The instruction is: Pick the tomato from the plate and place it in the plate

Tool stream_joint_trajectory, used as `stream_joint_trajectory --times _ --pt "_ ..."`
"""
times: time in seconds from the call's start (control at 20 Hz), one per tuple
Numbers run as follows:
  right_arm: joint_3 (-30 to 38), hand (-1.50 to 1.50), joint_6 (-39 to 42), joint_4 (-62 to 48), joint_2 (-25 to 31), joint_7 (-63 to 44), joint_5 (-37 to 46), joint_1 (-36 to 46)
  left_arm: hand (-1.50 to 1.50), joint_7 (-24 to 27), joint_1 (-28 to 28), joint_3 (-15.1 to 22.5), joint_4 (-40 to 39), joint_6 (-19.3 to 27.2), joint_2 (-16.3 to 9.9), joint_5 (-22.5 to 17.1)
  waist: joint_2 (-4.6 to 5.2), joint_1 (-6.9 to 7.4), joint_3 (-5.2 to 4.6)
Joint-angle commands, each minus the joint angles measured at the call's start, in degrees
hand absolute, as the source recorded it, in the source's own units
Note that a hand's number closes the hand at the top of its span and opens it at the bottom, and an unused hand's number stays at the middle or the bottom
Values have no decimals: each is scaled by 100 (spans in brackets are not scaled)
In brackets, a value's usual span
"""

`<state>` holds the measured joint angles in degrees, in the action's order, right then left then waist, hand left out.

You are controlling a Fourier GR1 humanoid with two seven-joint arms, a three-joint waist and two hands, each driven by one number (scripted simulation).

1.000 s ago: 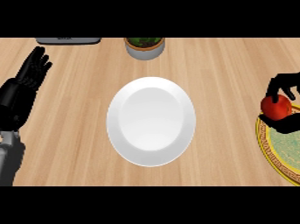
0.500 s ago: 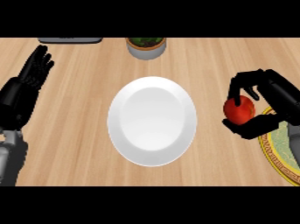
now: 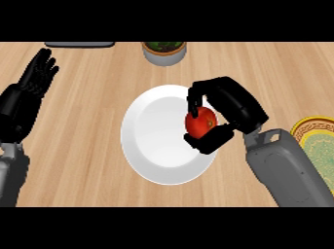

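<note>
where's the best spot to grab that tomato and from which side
Across its round middle, coming from the right. That is how the right hand has the tomato over the white plate: fingers curled over the far side, thumb under the near side. The smooth ball shape offers no handle, so opposing sides suit it best.

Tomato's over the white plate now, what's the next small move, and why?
Probably lower the right hand a little, then open it. Its fingers are curled round the tomato, which sits over the right part of the white plate; whether it touches the plate isn't clear.
</note>
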<state>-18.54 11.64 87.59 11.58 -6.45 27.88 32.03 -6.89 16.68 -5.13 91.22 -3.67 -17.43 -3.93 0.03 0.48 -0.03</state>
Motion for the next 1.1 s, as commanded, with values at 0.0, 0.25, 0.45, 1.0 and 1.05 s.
stream_joint_trajectory --times 0.0,0.25,0.45,1.0,1.05 --pt "-121 150 -331 -896 -550 29 535 390 0 -333 75 176 213 177 217 156 3 5 4" --pt "-294 150 -819 -2080 -1132 6 1103 1019 0 40 -28 323 89 308 404 477 14 25 3" --pt "-1020 150 -1466 -3065 -1148 65 1009 1229 0 -40 -199 212 264 -13 280 198 20 109 3" --pt "-1582 -150 -2381 -4285 -1157 666 -1629 1654 0 -216 162 129 232 -68 278 152 44 220 8" --pt "-1817 -150 -2589 -4210 -1157 945 -1782 1334 0 130 59 19 -104 -197 188 146 57 221 7"
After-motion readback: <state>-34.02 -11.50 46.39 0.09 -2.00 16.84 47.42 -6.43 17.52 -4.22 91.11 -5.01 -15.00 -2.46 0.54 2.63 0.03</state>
